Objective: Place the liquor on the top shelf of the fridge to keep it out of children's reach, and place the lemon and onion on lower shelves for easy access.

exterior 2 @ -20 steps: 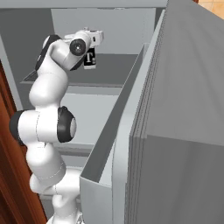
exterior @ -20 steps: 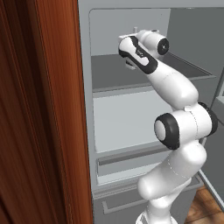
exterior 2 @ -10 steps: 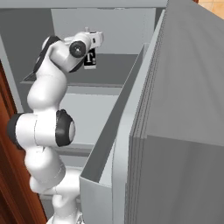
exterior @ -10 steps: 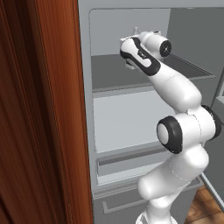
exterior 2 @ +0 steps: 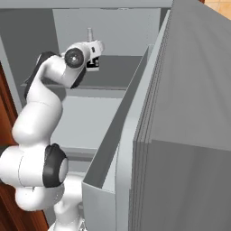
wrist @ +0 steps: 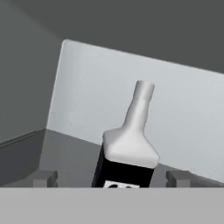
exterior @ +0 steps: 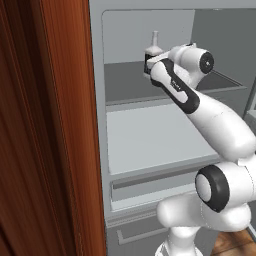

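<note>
Inside the fridge I see the liquor standing upright on the top shelf, my tool spread wide either side of it, not gripping.

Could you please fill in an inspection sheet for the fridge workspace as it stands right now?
Surface: top shelf, dark grey, flat.
Job's things: liquor stands upright on the top shelf of the fridge; lemon and onion, nothing seen.
Clutter: nothing seen.
Grippers: gripper open, fingertips either side of the liquor, clear of it.
Cables: nothing seen.
Surroundings: dark wood cabinet left of the fridge; open fridge door on the right.
</note>
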Controlling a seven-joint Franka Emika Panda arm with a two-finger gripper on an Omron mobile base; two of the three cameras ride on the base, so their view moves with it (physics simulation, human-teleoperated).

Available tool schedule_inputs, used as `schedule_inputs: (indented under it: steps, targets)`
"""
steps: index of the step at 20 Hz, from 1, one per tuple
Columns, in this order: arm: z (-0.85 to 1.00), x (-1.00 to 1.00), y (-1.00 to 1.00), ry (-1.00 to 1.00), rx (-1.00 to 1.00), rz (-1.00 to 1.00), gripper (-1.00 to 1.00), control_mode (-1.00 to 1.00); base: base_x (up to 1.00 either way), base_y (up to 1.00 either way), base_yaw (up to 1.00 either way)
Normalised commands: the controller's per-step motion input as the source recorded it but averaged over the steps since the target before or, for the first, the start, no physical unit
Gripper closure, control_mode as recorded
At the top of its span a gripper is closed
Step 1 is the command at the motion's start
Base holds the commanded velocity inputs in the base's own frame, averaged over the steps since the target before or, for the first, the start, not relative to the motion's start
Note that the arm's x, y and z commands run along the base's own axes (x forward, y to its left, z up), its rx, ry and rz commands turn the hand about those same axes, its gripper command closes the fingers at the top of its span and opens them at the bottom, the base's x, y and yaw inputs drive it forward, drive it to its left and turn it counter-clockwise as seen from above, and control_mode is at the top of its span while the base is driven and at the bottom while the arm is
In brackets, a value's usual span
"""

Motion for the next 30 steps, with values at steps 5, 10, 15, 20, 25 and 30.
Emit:
schedule_inputs:
  steps: [5, 10, 15, 20, 25, 30]
  targets:
    - [0.0, -1.0, 0.0, 0.2, -0.1, -0.01, -1.0, -1.0, 0.0, 0.0, 0.0]
    - [-0.01, -1.0, 0.0, 0.22, -0.02, -0.07, -1.0, -1.0, 0.0, 0.0, 0.0]
    - [-0.08, -1.0, 0.07, 0.17, 0.0, -0.12, -1.0, -1.0, 0.0, 0.0, 0.0]
    - [-0.27, -1.0, 0.03, 0.12, 0.0, -0.07, -1.0, -1.0, 0.0, 0.0, 0.0]
    - [-0.33, -0.79, 0.0, 0.07, 0.0, -0.01, -1.0, -1.0, 0.0, 0.0, 0.0]
    - [-0.17, -0.48, 0.0, 0.09, 0.0, 0.0, -1.0, -1.0, 0.0, 0.0, 0.0]
